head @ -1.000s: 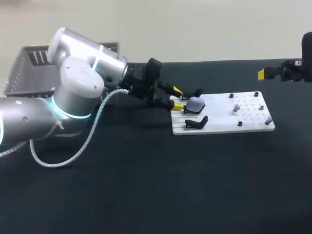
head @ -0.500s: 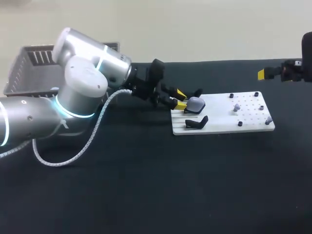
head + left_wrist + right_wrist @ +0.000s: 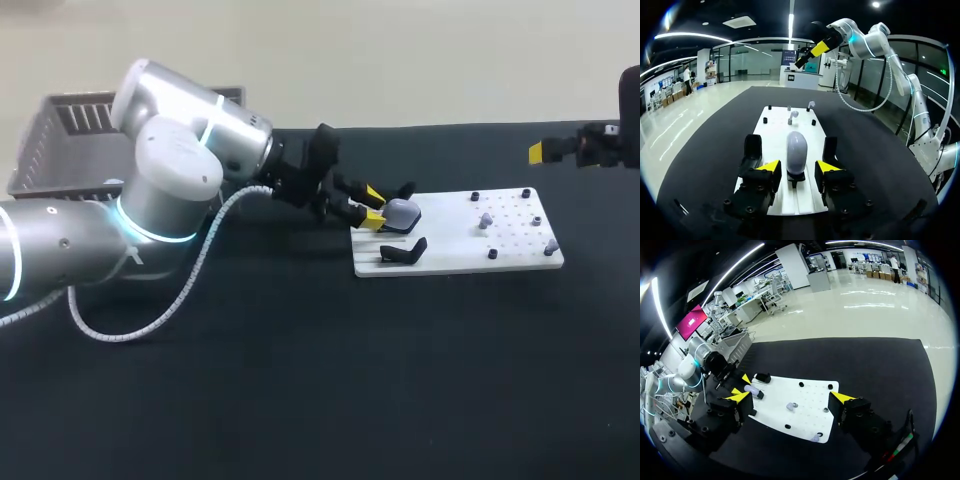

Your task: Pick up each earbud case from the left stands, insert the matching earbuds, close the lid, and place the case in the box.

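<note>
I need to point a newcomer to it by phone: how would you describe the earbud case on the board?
On the black table lies a white board. At its left end, between the half-open jaws of the left gripper, sits the earbud case: a smooth, pale grey oval, while the black stands on either side of it are empty.

The setting is a robotics lab workcell. A black-topped table (image 3: 300, 380) carries a white fixture plate (image 3: 515, 250) drilled with rows of holes and fitted with black stands (image 3: 403, 252). A grey slatted box (image 3: 60, 150) sits at its far left. Over the table stand two jointed robot arms, the left arm (image 3: 150, 200) with a glowing ring and trailing cable (image 3: 190, 270), and the right arm (image 3: 867, 42).
</note>
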`<state>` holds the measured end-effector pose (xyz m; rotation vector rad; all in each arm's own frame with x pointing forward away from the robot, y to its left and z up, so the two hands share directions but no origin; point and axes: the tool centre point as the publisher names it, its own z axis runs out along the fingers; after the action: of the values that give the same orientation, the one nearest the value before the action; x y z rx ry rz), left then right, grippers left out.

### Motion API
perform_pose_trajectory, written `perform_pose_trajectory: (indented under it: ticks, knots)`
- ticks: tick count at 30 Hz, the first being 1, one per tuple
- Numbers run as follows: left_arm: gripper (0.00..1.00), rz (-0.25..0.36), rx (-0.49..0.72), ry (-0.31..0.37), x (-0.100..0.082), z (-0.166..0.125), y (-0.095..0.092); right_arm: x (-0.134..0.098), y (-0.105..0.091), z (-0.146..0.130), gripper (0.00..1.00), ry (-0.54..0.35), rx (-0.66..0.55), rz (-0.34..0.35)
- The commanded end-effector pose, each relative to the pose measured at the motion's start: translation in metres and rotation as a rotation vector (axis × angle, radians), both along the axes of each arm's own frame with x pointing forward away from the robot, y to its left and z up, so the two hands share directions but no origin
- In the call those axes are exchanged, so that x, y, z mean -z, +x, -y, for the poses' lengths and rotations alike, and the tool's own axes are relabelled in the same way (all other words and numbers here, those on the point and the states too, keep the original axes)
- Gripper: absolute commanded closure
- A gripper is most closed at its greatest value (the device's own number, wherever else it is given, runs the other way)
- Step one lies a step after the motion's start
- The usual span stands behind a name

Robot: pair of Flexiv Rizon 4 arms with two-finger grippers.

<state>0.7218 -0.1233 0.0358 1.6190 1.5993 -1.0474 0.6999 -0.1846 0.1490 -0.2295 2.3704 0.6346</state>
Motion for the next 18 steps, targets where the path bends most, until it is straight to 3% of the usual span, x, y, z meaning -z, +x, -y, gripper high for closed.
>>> perform_pose_trajectory:
  ticks: [1,18]
  knots:
    - [0.52,-0.001,0.009,-0.004,0.0025,0.0014,0.0012,-0.0003,-0.0004,0.0000,0.00,-0.002,0.001,0.000]
    - [0.57,0.006,0.029,-0.003,0.0052,0.0093,-0.0029,-0.0003,-0.0004,0.0000,0.00,-0.002,0.001,0.000]
